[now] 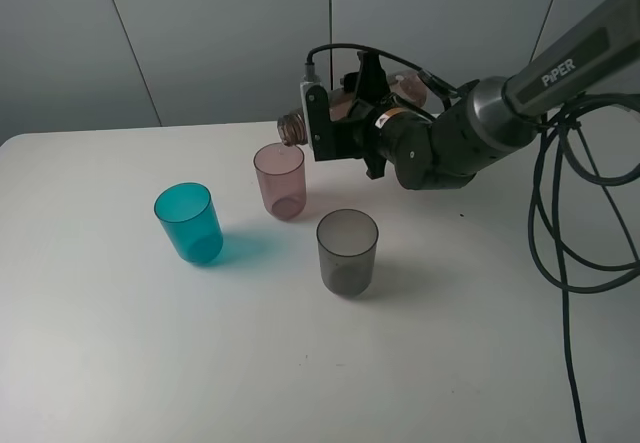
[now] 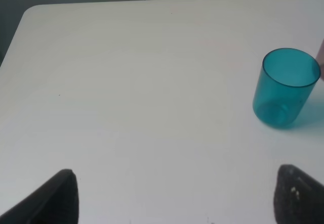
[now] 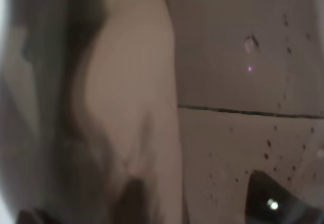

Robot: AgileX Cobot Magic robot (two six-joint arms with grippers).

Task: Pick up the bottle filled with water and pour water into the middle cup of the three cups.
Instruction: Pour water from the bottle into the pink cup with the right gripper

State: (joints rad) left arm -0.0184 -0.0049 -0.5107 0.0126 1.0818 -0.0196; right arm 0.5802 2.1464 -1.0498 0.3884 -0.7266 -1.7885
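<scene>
Three tumblers share the white tabletop (image 1: 100,363): the teal cup (image 1: 188,223) nearest the left edge, the pink cup (image 1: 280,180) in the middle and closest to the far edge, and the grey cup (image 1: 347,252) toward the right and nearest the near edge. All are upright and apart from one another. The right pincer (image 1: 345,128) is clamped around the bottle (image 1: 291,129), which lies almost level in the air. Its open neck is just above the pink cup's rim, on the side toward the right edge. The left pincer (image 2: 174,198) hangs wide apart with nothing between its tips, over bare tabletop near the teal cup.

The pour looks to be at its start. To do it well, I would roll the wrist slowly so the neck dips only a little below level. The mouth should be over the cup's inside rather than its rim, and clear of this light cup, which would probably tip easily. A sudden tilt would likely send a gush past the cup.

No stream shows at the neck. The teal and grey cups look empty; whether the pink cup holds water I cannot tell. The bottle's level is unreadable, though the blurred right wrist view shows droplets on its wall.
</scene>
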